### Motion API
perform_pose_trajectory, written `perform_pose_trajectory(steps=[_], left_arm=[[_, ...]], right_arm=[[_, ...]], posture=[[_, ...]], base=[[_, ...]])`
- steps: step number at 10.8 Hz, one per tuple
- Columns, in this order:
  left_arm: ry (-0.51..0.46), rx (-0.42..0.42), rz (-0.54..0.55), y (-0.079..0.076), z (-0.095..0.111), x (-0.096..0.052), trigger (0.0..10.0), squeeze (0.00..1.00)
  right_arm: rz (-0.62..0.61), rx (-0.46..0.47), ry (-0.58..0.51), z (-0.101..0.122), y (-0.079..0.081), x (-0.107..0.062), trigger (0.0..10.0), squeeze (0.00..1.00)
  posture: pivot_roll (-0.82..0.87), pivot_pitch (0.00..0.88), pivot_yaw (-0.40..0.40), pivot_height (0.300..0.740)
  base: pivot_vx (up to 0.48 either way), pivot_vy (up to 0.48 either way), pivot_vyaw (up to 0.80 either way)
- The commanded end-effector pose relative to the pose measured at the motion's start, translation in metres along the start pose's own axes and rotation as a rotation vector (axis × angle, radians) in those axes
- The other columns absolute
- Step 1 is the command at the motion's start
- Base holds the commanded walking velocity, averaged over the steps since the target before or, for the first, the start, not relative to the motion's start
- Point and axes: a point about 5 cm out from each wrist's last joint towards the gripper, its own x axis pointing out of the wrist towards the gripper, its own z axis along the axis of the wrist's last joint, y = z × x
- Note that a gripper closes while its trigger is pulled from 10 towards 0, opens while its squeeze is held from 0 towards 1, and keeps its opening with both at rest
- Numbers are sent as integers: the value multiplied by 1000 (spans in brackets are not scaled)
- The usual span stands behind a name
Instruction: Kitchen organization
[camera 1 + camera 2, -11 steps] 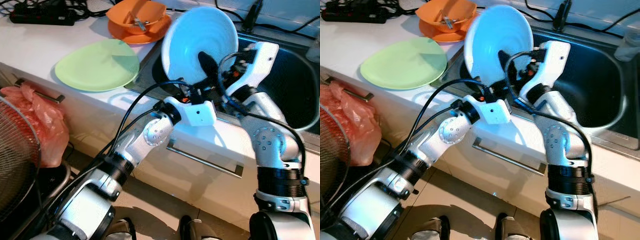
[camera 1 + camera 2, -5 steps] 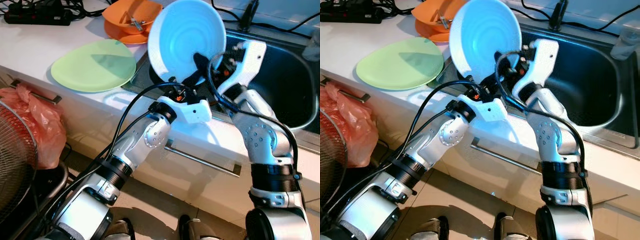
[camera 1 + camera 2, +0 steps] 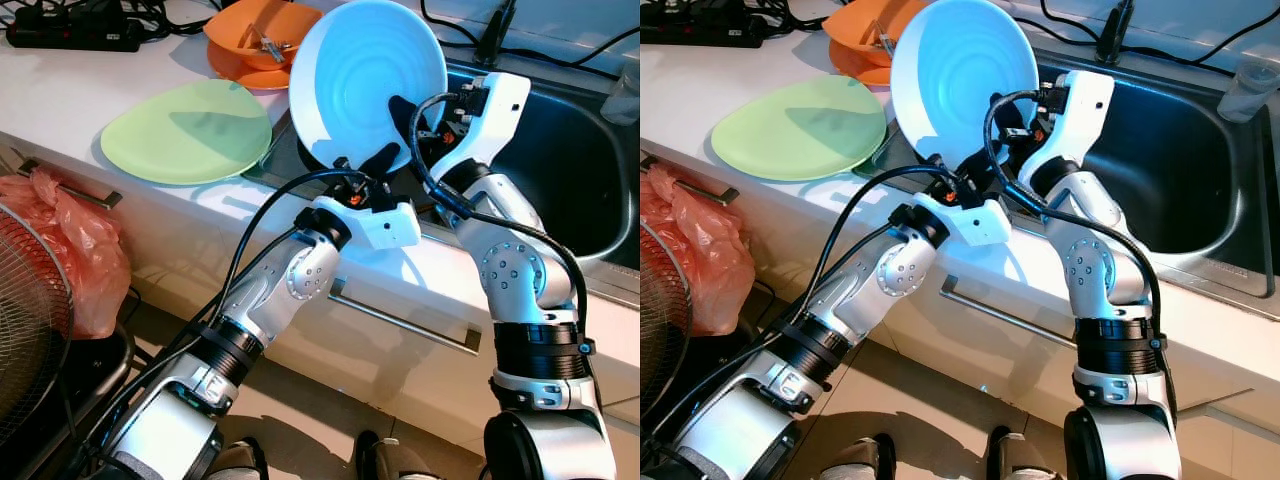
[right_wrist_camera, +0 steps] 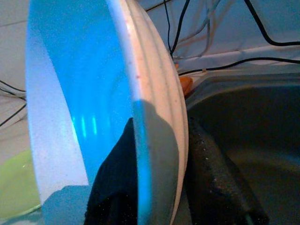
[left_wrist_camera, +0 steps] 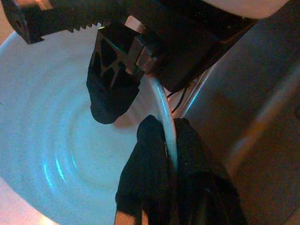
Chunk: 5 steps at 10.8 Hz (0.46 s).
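Round pale-blue ribbed plate [image 3: 365, 85] held tilted on edge above near-left corner of dark steel sink [image 3: 560, 190]. Left gripper [image 5: 166, 154] clamped on plate rim from below; right gripper [image 4: 154, 187] clamped on rim too, one finger each face. Left of sink: flat light-green plate [image 3: 187, 130] on white countertop [image 3: 60, 90], stacked orange dishes [image 3: 258, 38] behind.

white kitchen counter [image 3: 70, 90] lying under everything | black power strip [image 3: 70, 30] sitting at counter's far left corner | pink plastic bag [image 3: 75, 250] hanging below counter's front edge | round wire fan guard [image 3: 25, 330] standing just beside bag, below counter | steel drawer handle [image 3: 405, 320] running along counter's front
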Motion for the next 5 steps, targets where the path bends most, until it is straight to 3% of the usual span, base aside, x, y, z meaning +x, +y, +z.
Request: perform_pose_trajectory(steps=[1,5], left_arm=[[3,9,21,1,-3,-7,0,0],[2,17,20,1,-4,-7,0,0]], right_arm=[[-114,-14,-1,0,-22,-5,0,0],[-119,-8,-3,0,-23,-5,0,0]], posture=[[-72,176,-16,740],[-73,169,-13,740]], base=[[0,0,0],[0,0,0]])
